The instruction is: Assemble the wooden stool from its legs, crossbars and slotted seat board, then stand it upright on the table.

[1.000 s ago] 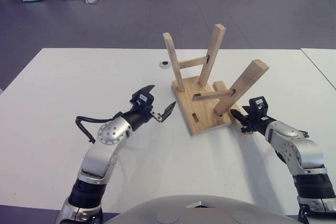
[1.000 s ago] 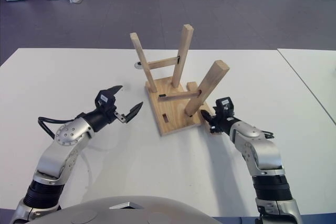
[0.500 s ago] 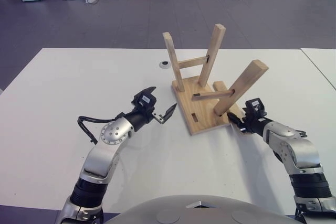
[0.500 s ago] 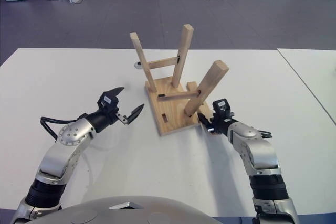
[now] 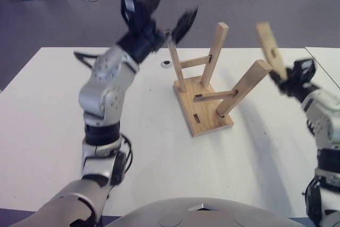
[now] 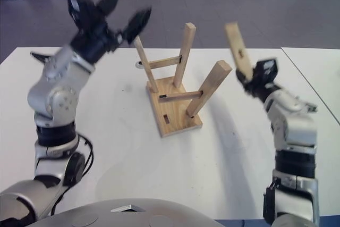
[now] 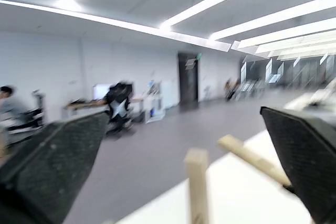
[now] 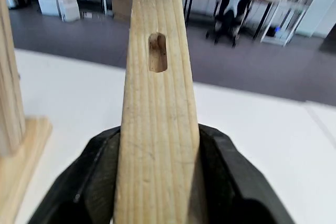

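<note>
Stool legs: three on seat board, fourth leg in right claw

Held the left arm bent and high on the left side, forearm angled up and forward, with the left gripper topmost and its two fingers spread wide apart. Held the right arm upright on the right side, elbow low and wrist turned inward, with the right gripper clamped on the lower end of a wooden leg that slanted up and leftward.
</note>
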Robot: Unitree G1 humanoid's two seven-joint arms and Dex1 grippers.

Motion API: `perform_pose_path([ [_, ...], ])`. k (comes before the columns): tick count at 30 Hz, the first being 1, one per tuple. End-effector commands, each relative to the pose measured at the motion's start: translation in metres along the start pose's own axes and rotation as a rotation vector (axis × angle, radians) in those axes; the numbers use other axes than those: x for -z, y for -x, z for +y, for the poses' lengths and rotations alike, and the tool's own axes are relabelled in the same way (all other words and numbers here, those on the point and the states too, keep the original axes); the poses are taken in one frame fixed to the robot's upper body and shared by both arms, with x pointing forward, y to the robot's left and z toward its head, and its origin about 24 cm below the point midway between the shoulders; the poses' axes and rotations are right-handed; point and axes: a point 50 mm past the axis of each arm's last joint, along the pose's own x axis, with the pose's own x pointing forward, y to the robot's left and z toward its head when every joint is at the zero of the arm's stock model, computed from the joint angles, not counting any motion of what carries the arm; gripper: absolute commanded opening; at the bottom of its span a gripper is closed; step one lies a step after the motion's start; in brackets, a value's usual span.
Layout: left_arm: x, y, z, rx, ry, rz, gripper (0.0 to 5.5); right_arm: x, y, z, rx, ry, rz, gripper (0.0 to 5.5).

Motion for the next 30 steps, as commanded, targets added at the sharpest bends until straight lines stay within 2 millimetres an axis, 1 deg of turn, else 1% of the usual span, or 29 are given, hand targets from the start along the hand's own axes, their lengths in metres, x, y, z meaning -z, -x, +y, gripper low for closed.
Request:
perform_pose_path([
  [1, -0.036, -0.037, 0.004, 0.066, 0.213, -0.117, 5.4, -0.108, -0.001, 0.023, -0.199, 0.166, -0.428, 2.06],
  [2, -0.043, -0.043, 0.005, 0.082, 0.27, -0.14, 5.4, -0.131, 0.003, 0.034, -0.263, 0.224, -0.518, 2.06],
  [4, -0.055, -0.054, 0.005, 0.112, 0.349, -0.171, 5.4, -0.164, 0.011, 0.054, -0.364, 0.307, -0.652, 2.06],
  [5, -0.058, -0.058, 0.003, 0.131, 0.382, -0.185, 5.19, -0.178, 0.015, 0.065, -0.412, 0.334, -0.714, 2.06],
  [6, -0.062, -0.062, 0.001, 0.154, 0.403, -0.196, 5.05, -0.186, 0.018, 0.075, -0.459, 0.349, -0.757, 2.06],
  [7, -0.065, -0.064, -0.003, 0.178, 0.402, -0.208, 4.85, -0.19, 0.018, 0.084, -0.491, 0.365, -0.776, 2.06],
  [9, -0.069, -0.064, -0.01, 0.212, 0.4, -0.225, 4.38, -0.186, 0.012, 0.094, -0.521, 0.38, -0.767, 2.06],
  [10, -0.069, -0.064, -0.012, 0.222, 0.408, -0.23, 4.27, -0.183, 0.009, 0.096, -0.523, 0.388, -0.753, 2.06],
  [11, -0.07, -0.063, -0.012, 0.229, 0.437, -0.238, 4.0, -0.181, 0.006, 0.098, -0.522, 0.395, -0.736, 2.06],
  [14, -0.069, -0.06, -0.014, 0.239, 0.455, -0.239, 3.44, -0.176, 0.0, 0.099, -0.514, 0.405, -0.702, 2.06],
  [17, -0.066, -0.055, -0.017, 0.254, 0.465, -0.23, 2.91, -0.174, -0.006, 0.095, -0.482, 0.399, -0.679, 2.06],
  [20, -0.063, -0.054, -0.016, 0.23, 0.465, -0.217, 2.39, -0.176, -0.002, 0.1, -0.509, 0.416, -0.699, 2.06],
  [21, -0.062, -0.054, -0.015, 0.217, 0.465, -0.219, 2.3, -0.175, 0.0, 0.103, -0.522, 0.427, -0.703, 2.06],
  [26, -0.059, -0.056, -0.009, 0.173, 0.461, -0.221, 1.43, -0.171, 0.005, 0.111, -0.569, 0.464, -0.713, 2.06],
  [28, -0.058, -0.055, -0.01, 0.172, 0.459, -0.223, 1.17, -0.172, 0.005, 0.111, -0.57, 0.455, -0.719, 2.06],
  [30, -0.058, -0.055, -0.011, 0.176, 0.459, -0.227, 1.06, -0.172, 0.005, 0.111, -0.567, 0.446, -0.723, 2.06],
])
